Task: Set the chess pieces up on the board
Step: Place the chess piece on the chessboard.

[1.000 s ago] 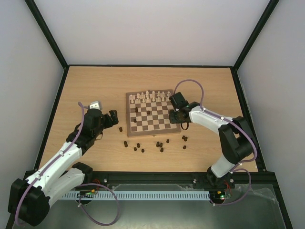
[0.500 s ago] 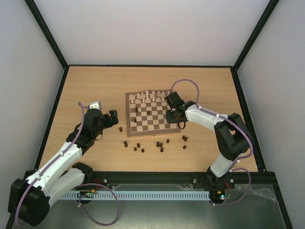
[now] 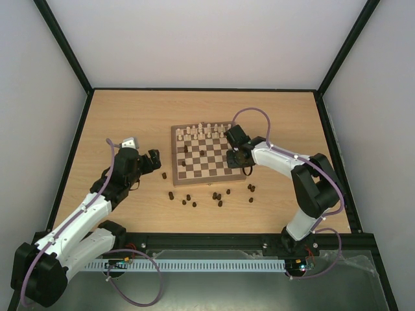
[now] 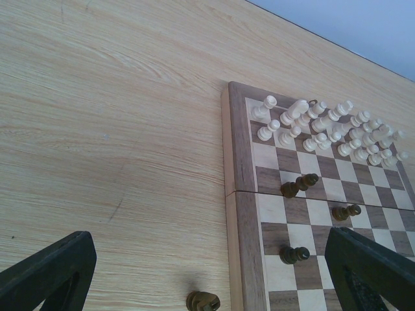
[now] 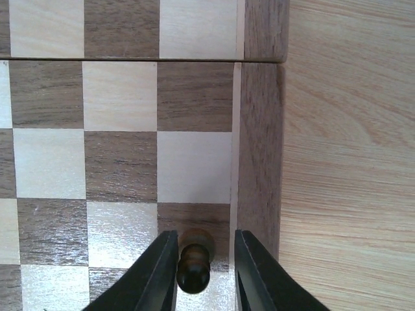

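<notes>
So the worktop (image 3: 130, 116) has the board (image 3: 174, 152) in the middle, with cream pieces (image 3: 207, 131) lined up on its far rows. The left pincer (image 3: 154, 162) hangs wide open just left of the board, gripping nothing. The right pincer (image 5: 201, 259) sits low at the board's right edge, slightly parted around one upright dark piece (image 5: 196, 249) with a sliver of gap showing. Most of the dark chess pieces (image 3: 217, 195) lie scattered on the worktop in front of the board.

In the left wrist view the square wooden chessboard (image 4: 237, 149) is cut off at right and below; the lower edge also cuts one dark brown wooden chess piece (image 4: 202, 301) on the worktop (image 4: 97, 129).
</notes>
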`<state>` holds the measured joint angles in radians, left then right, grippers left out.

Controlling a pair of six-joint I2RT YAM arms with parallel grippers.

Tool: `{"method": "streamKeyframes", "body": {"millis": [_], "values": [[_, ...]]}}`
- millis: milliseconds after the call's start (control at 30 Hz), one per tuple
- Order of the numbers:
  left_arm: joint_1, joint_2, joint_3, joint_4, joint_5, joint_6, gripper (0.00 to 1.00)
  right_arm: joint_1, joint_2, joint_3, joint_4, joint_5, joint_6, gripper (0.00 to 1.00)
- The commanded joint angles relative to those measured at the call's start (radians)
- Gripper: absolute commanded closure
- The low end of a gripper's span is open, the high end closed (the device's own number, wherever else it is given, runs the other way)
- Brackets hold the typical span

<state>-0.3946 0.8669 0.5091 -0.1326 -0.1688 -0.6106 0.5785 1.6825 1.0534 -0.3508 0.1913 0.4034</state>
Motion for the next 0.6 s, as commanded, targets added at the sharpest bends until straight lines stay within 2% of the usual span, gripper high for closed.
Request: {"method": "streamKeyframes", "body": {"millis": [0,300,567], "values": [[-0.003,-0.007,-0.008,0.002,-0.011,0.009,0.01,0.009,-0.031,0.029,-0.070,0.018,0.000,0.71],[-0.003,-0.007,-0.005,-0.001,-0.016,0.005,0.00,0.038,-0.045,0.110,-0.072,0.005,-0.003,0.64],[-0.001,-0.013,0.000,-0.014,-0.028,0.002,0.00,0.104,0.120,0.311,-0.096,-0.028,-0.002,0.65]]}}
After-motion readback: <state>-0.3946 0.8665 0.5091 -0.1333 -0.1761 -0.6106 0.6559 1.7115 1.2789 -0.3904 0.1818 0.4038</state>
